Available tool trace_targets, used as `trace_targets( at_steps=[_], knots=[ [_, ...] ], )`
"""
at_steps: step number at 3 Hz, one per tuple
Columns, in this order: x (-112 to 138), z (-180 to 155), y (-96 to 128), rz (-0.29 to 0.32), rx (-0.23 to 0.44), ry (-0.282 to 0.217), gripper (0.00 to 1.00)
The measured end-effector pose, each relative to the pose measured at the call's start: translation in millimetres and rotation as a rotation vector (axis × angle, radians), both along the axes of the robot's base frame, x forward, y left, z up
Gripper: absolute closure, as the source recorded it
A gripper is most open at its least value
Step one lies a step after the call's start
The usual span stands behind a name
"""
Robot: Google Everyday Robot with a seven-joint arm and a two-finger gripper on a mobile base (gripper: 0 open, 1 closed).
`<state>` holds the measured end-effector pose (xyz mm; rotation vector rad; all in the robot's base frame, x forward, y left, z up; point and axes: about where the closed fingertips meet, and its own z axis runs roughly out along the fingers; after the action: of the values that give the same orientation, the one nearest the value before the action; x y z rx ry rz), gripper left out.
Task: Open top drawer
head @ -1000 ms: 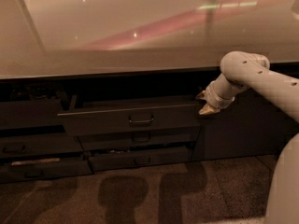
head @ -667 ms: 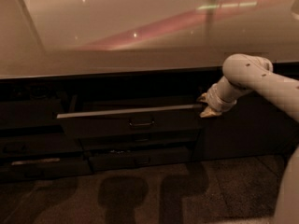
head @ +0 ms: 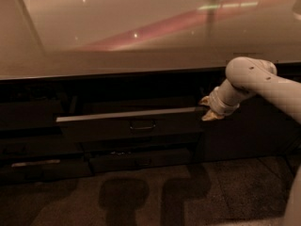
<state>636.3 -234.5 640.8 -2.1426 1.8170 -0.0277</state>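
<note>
You see the top drawer standing partly out beneath the countertop, its pale top edge showing, with your gripper at its right end, its two tips spread apart

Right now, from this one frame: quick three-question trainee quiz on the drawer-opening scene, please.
1. True or false: the top drawer is fully shut.
2. Fill in: its loop handle sits at the ___ of the drawer front.
3. Where is the pincer? A at the drawer's right end; B on the loop handle; C at the drawer's left end.
Key: 1 false, it stands pulled out; 2 centre; 3 A.
</note>
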Motion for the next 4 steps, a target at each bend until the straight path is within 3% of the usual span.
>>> trace_targets(
  at_steps=[4],
  knots=[
    [-24.6,-3.8,-2.2,0.017,-0.007,-0.013,1.0]
  ],
)
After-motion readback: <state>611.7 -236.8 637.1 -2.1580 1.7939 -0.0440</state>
